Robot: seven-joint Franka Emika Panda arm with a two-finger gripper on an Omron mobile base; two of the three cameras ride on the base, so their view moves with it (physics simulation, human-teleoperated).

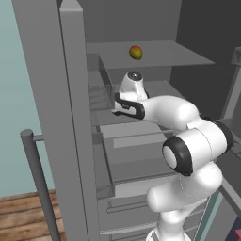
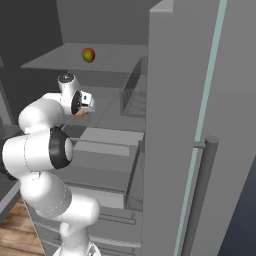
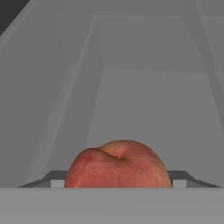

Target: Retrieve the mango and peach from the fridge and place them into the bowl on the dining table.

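1. Two fingertips point(image 3: 57, 181) flanking the peach point(image 3: 118, 164) in the hand view, one on each side, jaws pinching the fruit between them, so far as that view tells.
2. Peach sitting low and centred against the gripper point(image 3: 118, 183), pinkish-red with a paler crease on top, grey shelf floor beyond it.
3. Seen from the right base view, a sliver of orange under the gripper point(image 2: 82, 111), on the middle shelf point(image 2: 107, 117) of the fridge point(image 2: 175, 125).
4. Higher and farther back, the mango point(image 1: 136, 52) alone on the upper shelf point(image 1: 169, 56), yellow-green with a red blush, well apart from the hand.
5. Fridge doors swung open on both sides, a bar handle point(image 1: 40, 183) near left, another point(image 2: 200, 195) near right.
6. Step in hand, by judgement: grasping the peach, first of the two fruits.
7. Next move, by judgement: lift clear of the shelf, draw straight back out between the doors without knocking them, then carry to the bowl.
8. No brands, labels or readable writing anywhere.
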